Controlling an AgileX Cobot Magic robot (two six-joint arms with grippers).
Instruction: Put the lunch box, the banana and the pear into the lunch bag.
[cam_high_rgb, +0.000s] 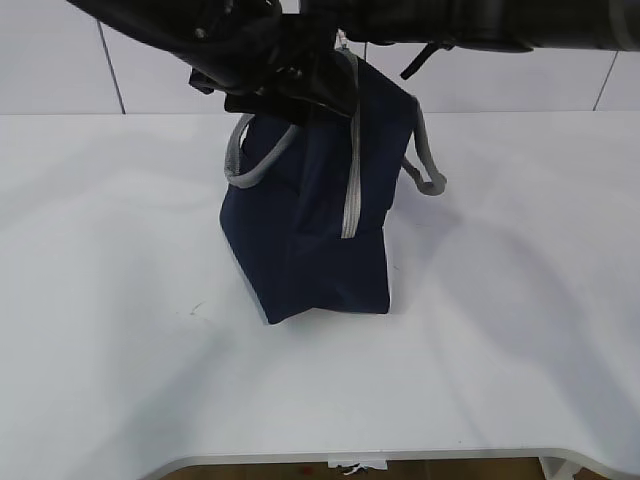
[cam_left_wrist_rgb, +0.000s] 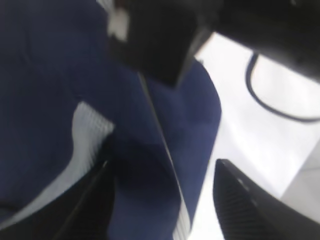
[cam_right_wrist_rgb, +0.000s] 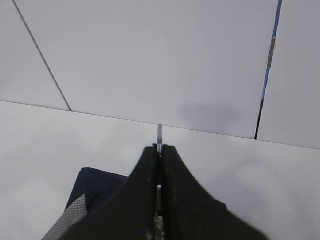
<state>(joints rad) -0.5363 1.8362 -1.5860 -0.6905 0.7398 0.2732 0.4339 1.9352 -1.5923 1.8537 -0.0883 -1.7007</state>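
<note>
The navy lunch bag (cam_high_rgb: 300, 250) stands on its end in the middle of the white table (cam_high_rgb: 110, 300), with its grey zipper (cam_high_rgb: 350, 190) running down the side that faces me. My left gripper (cam_left_wrist_rgb: 162, 165) is open, and its fingers stand on either side of the bag's upper end (cam_left_wrist_rgb: 190, 115). My right gripper (cam_right_wrist_rgb: 160, 148) is shut on the thin metal zipper pull (cam_right_wrist_rgb: 159, 132) at the top of the bag (cam_right_wrist_rgb: 95, 185). In the exterior view both grippers are dark shapes at the bag's top (cam_high_rgb: 300, 75). The lunch box, the banana and the pear are out of view.
Two grey strap handles (cam_high_rgb: 255, 165) hang loose on either side of the bag, the other one (cam_high_rgb: 425, 165) on the right. A white panelled wall (cam_high_rgb: 520, 80) stands behind the table. The table's front edge (cam_high_rgb: 400, 462) is close to the camera.
</note>
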